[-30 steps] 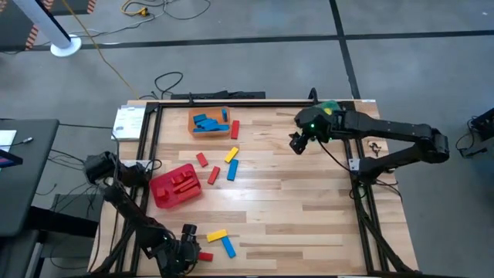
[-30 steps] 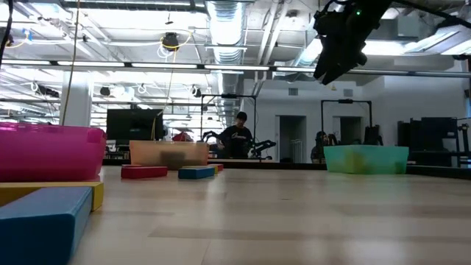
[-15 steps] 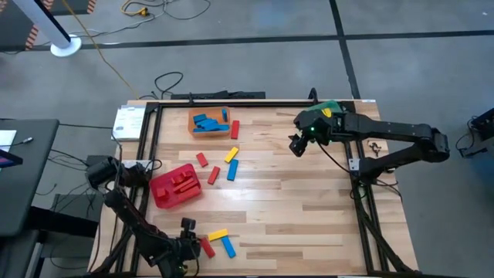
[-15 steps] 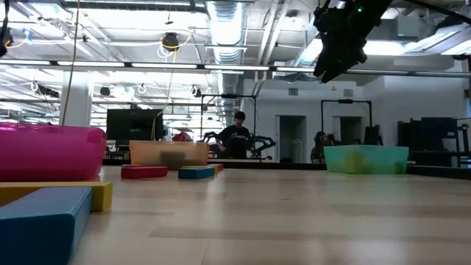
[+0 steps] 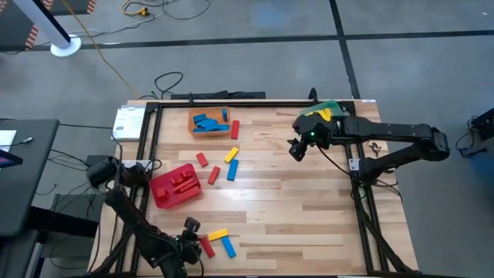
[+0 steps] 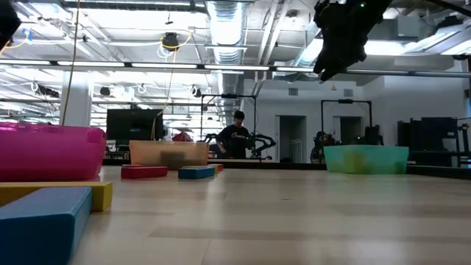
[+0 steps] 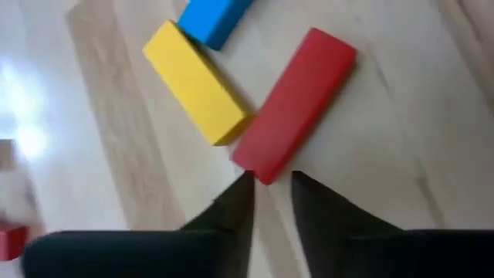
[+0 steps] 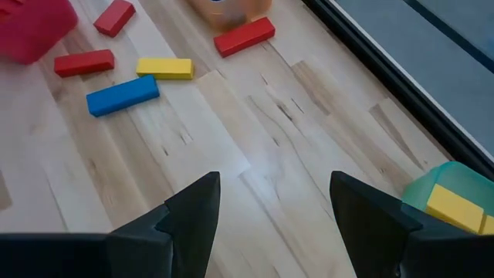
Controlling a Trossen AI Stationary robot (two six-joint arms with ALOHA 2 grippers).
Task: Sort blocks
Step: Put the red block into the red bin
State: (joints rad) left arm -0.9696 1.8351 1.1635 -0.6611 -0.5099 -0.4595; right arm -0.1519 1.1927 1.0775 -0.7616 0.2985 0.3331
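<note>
Near the table's front left, a red block (image 5: pixel 206 247) lies slanted beside a yellow block (image 5: pixel 217 233) and a blue block (image 5: pixel 228 246). My left gripper (image 7: pixel 270 184) is down at the red block's near end, its fingers almost together. My right gripper (image 5: pixel 296 147) hangs open in the air at the far right, above bare wood, with nothing between its fingers (image 8: pixel 274 202). More red, yellow and blue blocks lie loose at mid-table (image 5: pixel 222 165). My left gripper has the near end corner (image 7: pixel 261 171) of the red block between its two fingertips, coming slanting down from the table's near left side. The fingers lie roughly along the block. The rest of the block (image 7: pixel 297 100) points away from them; whether it is lifted I cannot tell.
An orange bin (image 5: pixel 193 114) with blue blocks stands at the far left. A red bin (image 5: pixel 164 198) holding red blocks is at mid-left. A green bin (image 5: pixel 332 106) with yellow blocks sits beside my right arm. A black frame edges the table.
The red block at my left gripper has turned about. A second ago it lay along the near edge; now it slants, and it has shifted a little toward the far edge. The yellow and blue blocks beside it have stayed put.
</note>
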